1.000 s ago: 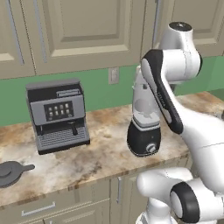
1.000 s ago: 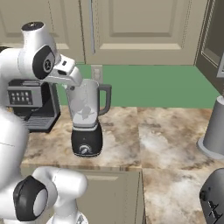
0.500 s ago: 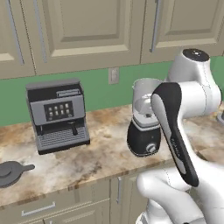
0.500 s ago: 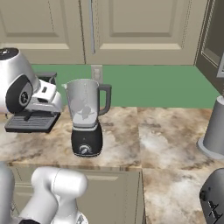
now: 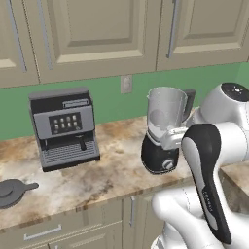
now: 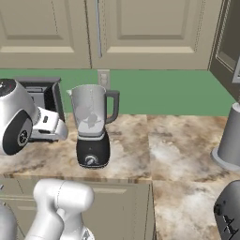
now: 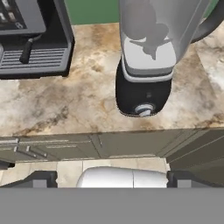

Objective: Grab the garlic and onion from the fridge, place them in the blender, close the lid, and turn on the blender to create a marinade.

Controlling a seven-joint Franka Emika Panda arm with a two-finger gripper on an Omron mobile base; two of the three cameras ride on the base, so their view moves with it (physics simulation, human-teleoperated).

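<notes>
The blender [image 5: 164, 130] stands on the marble counter, a clear jar with a grey handle on a black base with a silver knob [image 7: 144, 109]. The same blender [image 6: 93, 125] shows beside my arm in the right base view. Pale rounded shapes [image 7: 149, 27] show through the jar; what they are I cannot tell. No lid sits on the jar's top. The dark grey lid [image 5: 11, 190] lies flat on the counter at the far left. My gripper [image 7: 112, 180] hangs above counter height in front of the blender, open with nothing between its fingertips [image 7: 42, 179]. The fridge is out of view.
A boxy grey-black coffee machine [image 5: 63, 127] stands left of the blender. On the right are a grey canister [image 6: 231, 138] and a black toaster [image 6: 229, 212]. Cabinet drawers [image 7: 52, 148] run under the counter, and wall cabinets [image 6: 98, 33] hang above it.
My arm has swung down from over the blender jar to a place in front of it. The blender, lid and coffee machine have stayed put.
</notes>
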